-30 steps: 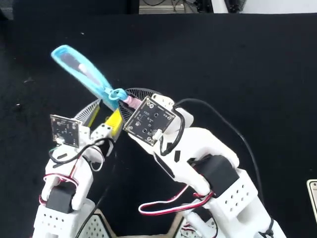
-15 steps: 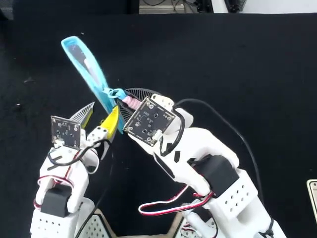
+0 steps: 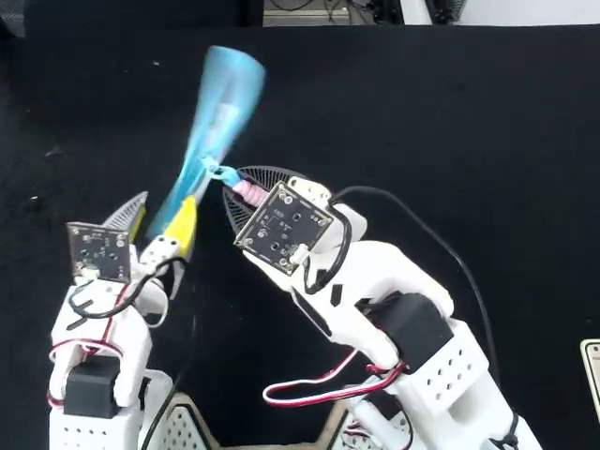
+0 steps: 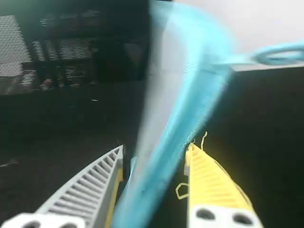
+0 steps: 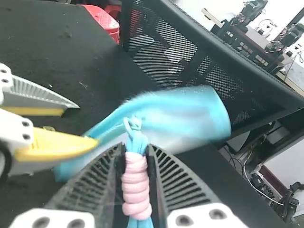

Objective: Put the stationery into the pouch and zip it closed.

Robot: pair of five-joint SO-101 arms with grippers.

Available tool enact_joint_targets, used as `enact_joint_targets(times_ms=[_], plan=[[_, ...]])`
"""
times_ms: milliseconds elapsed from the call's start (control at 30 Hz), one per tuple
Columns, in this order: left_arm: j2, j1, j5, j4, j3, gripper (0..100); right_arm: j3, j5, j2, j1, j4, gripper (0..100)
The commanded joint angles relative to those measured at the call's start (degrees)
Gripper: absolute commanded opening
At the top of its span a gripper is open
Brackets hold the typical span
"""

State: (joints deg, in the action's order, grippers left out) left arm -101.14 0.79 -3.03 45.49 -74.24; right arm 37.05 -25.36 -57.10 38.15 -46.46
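Observation:
A light blue pouch (image 3: 220, 103) hangs in the air over the black table, held by my right gripper. My left gripper (image 3: 167, 211), with one grey and one yellow finger, is open around the pouch's lower end (image 4: 180, 109), which runs up between the two fingers (image 4: 154, 152). My right gripper (image 3: 234, 187) has black ribbed fingers and is shut on the pink cord pull (image 5: 136, 178) of the zipper, at the pouch's edge (image 5: 175, 118). The left gripper (image 5: 88, 122) stands close beside it. A whitish item is visible, blurred, through the pouch's clear window.
Black cloth covers the table (image 3: 450, 141). A small pale object (image 3: 592, 364) lies at the right edge. Beyond the far table edge are a black mesh panel (image 5: 190, 61) and a red item (image 5: 102, 16). The right arm's cable (image 3: 441, 253) loops over its body.
The pouch's free end swung from leaning up-left to leaning up-right. The left arm shifted left and slightly back with the pouch's end. The right gripper stayed put.

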Motion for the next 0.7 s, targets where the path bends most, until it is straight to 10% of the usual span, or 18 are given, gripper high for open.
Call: enact_joint_targets(times_ms=[0, 667], plan=[[-0.62, 1.63, -0.09, -0.18, 4.62, 21, -0.75, 0.35, -1.19, 0.53, 0.26, 1.1], [-0.62, -5.58, -0.26, 0.35, 3.12, 21, -0.4, 0.44, -1.19, 3.78, 0.09, 1.1]])
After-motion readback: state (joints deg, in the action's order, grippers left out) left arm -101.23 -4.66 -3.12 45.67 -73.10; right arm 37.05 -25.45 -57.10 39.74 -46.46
